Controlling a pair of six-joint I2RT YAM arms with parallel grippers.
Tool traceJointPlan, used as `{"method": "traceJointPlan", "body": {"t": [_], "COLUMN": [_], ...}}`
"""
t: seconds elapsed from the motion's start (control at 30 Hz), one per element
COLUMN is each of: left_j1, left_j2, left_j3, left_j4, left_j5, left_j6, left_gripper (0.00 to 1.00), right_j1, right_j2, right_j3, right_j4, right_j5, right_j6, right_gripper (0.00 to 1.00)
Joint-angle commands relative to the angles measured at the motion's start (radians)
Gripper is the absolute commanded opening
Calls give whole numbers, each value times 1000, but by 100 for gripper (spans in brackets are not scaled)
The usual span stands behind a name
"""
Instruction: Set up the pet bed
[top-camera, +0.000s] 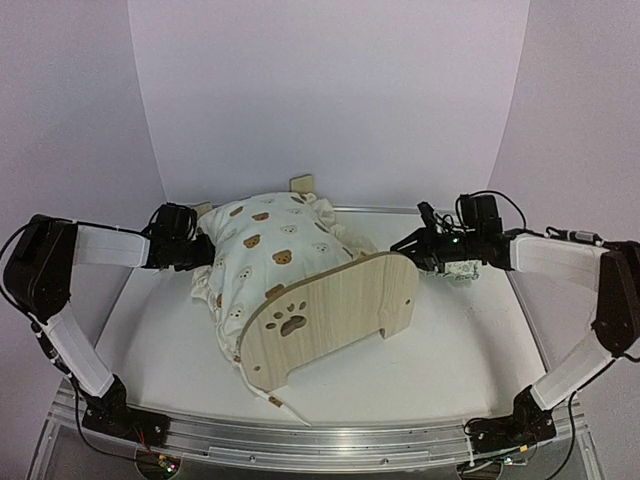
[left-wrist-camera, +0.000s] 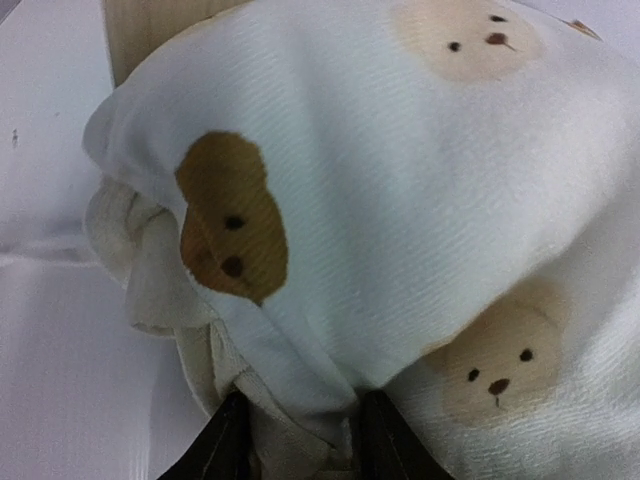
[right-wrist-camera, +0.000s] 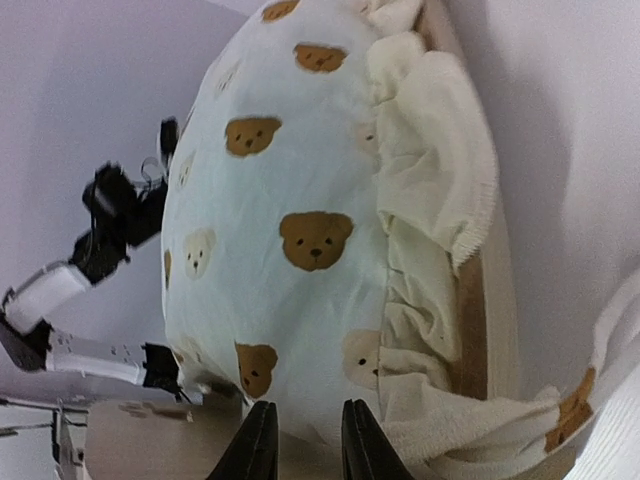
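At frame left the left gripper (top-camera: 208, 250) pinches the quilt (top-camera: 275, 245), the right gripper (top-camera: 408, 243) is a bit spread, and a hard pull could tip the bed (top-camera: 340, 300).

One table (top-camera: 450, 350). On it one bed (top-camera: 345, 300), whose headboard at 6 o'clock has one paw cutout (top-camera: 290, 322) made of one pad and four toes. Two posts show at the far end, one at 12 o'clock (top-camera: 302, 183) and one at 11 o'clock (top-camera: 205, 210). One quilt (top-camera: 270, 250); the left wrist view shows three bear faces (left-wrist-camera: 232, 230) on it. Two arms, one at 9 o'clock (top-camera: 75, 350) and one at 3 o'clock (top-camera: 570, 260). Two grippers: left gripper (top-camera: 205, 250) and right gripper (top-camera: 400, 243), two fingers each. One pillow (top-camera: 462, 271) at 3 o'clock.
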Motion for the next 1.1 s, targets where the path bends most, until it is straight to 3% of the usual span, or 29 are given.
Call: {"method": "traceJointPlan", "body": {"t": [0.0, 0.1, 0.23, 0.33, 0.43, 0.53, 0.67, 0.83, 1.07], "left_j1": [-6, -1, 5, 5, 7, 7, 5, 2, -135], "left_j2": [126, 201, 289, 271, 203, 121, -15, -189, -480], "left_j3": [134, 234, 394, 430, 420, 389, 311, 221, 116], "left_j4": [-10, -15, -101, -138, -173, -211, -243, -337, -521], "left_j5": [63, 83, 71, 30, -5, -70, -137, -187, -262], "left_j6": [54, 74, 114, 136, 160, 183, 184, 155, 50], "left_gripper": [38, 38, 39, 46, 57, 68, 78, 98, 98], "right_j1": [183, 284, 379, 384, 374, 301, 147, 28, -67], "right_j2": [-124, -136, -80, -63, -82, -95, -56, 114, 393], "right_j3": [-182, -260, -206, -131, -44, 4, 53, 188, 471], "right_j4": [87, 204, 201, 101, -100, -178, -180, -177, -75], "right_j5": [200, 276, 279, 307, 441, 464, 362, 267, 154], "right_j6": [123, 198, 170, 85, -57, -113, -104, -108, -132], "right_gripper": [24, 23, 23, 26, 41, 59, 70, 73, 74]}}
